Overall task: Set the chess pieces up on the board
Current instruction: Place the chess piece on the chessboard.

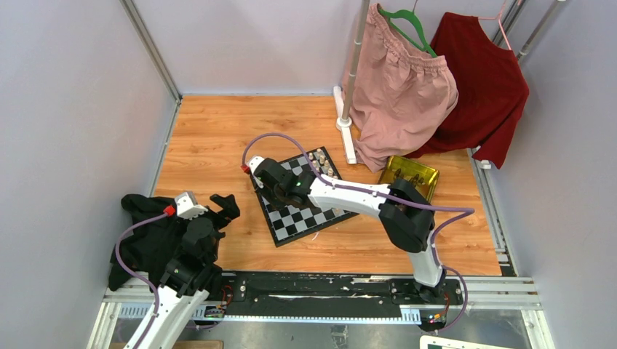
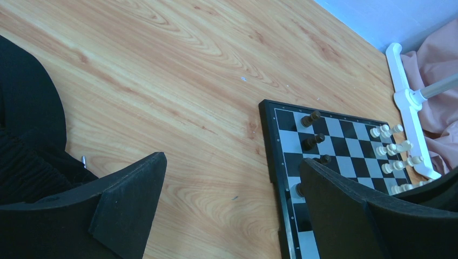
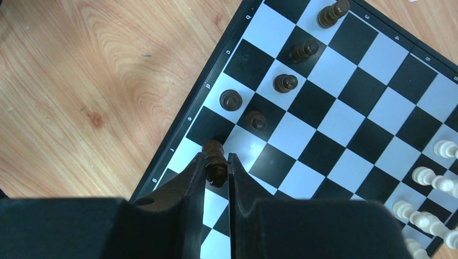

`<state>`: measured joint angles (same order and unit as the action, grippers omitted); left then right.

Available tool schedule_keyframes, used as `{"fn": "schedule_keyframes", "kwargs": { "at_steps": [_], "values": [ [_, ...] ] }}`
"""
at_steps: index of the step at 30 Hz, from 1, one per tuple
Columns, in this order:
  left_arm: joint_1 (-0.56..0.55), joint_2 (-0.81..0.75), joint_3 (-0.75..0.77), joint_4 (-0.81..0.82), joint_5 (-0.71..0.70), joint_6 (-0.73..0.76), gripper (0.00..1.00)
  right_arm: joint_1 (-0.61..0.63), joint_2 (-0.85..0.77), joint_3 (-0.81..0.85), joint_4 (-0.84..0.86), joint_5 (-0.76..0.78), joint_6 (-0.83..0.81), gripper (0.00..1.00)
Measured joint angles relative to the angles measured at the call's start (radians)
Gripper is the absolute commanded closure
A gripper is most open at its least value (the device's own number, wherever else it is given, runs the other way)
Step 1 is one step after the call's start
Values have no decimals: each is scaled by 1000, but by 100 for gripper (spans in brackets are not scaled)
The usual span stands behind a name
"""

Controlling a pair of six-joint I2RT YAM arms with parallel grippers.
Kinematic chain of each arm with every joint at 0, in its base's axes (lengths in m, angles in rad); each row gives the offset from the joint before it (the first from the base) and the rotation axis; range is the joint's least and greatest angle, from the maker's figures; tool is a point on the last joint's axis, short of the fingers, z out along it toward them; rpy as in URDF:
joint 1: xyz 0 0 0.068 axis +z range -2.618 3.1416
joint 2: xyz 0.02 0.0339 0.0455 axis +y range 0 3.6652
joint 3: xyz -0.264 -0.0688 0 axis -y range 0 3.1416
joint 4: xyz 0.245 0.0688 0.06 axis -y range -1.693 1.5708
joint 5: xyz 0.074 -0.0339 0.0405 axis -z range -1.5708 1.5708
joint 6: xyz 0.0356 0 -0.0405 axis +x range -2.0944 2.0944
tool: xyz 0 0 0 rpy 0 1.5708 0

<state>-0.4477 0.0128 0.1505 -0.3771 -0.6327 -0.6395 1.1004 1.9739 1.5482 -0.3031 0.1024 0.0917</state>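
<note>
Right fingers clamped on dark piece, lower left over board; left fingers wide apart. Risk: tilted release topples it into neighbouring piece.

Your right gripper is black; the piece between its fingers is dark brown. Ahead, the board is black-and-white checked, with cream pieces to the gripper's right.

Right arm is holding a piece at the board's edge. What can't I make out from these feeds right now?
- Right wrist: the right gripper has its fingers over the base of the held dark piece; contact with the board unclear.
- Top: the right arm covers much of the board.
- Left wrist: the left gripper has one finger cutting off the board's near rows.
- Top: gold tray contents too small.
</note>
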Motion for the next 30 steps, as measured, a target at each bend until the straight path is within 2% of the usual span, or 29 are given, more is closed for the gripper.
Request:
{"fn": "schedule_keyframes", "kwargs": {
  "at_steps": [30],
  "values": [
    [0,0,0,0,0,0,0,2,116,134,-43,-14,-32,100]
  ]
}}
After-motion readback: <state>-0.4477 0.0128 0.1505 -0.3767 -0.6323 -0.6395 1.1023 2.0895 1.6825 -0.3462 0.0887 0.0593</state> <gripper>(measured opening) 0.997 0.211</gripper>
